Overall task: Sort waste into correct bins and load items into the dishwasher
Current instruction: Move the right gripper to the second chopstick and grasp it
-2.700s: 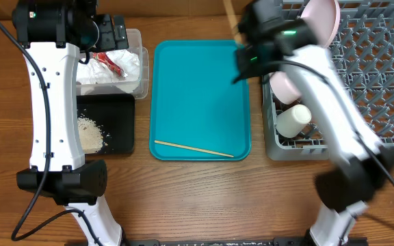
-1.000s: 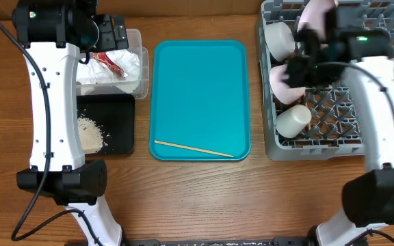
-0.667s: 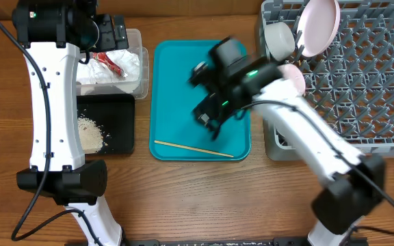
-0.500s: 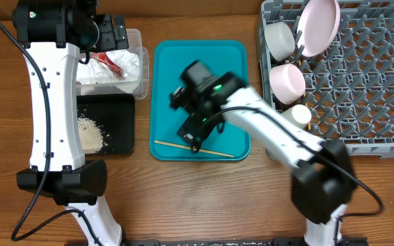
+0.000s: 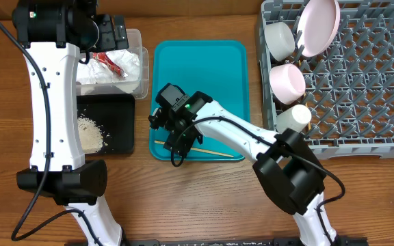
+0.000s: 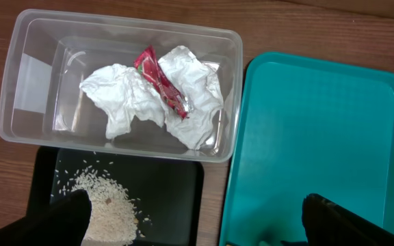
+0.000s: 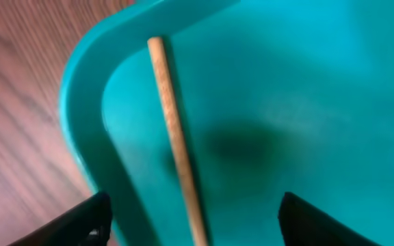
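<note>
One wooden chopstick (image 5: 207, 150) (image 7: 175, 130) lies along the front of the teal tray (image 5: 204, 75). My right gripper (image 5: 176, 141) (image 7: 193, 222) hangs low over its left end. Its jaws stand open on either side of the stick and do not touch it. My left gripper (image 6: 197, 222) is open and empty above the bins. The clear tub (image 5: 141, 42) (image 6: 19, 102) holds white napkins (image 6: 125, 102) and a red sauce packet (image 6: 161, 83). The black tray (image 5: 120, 113) holds a heap of rice (image 5: 90, 133) (image 6: 108, 205). The grey dish rack (image 5: 368, 89) is at the right.
A pink plate (image 5: 319, 24), a white bowl (image 5: 279, 37), a pink bowl (image 5: 287, 82) and a white cup (image 5: 293, 119) stand along the rack's left side. The teal tray's raised rim (image 7: 81, 102) runs just left of the chopstick. Bare wooden tabletop (image 5: 204, 198) lies in front.
My right arm has swung from the dish rack across to the teal tray's front left and dropped over the chopstick's end. The left arm has not moved.
</note>
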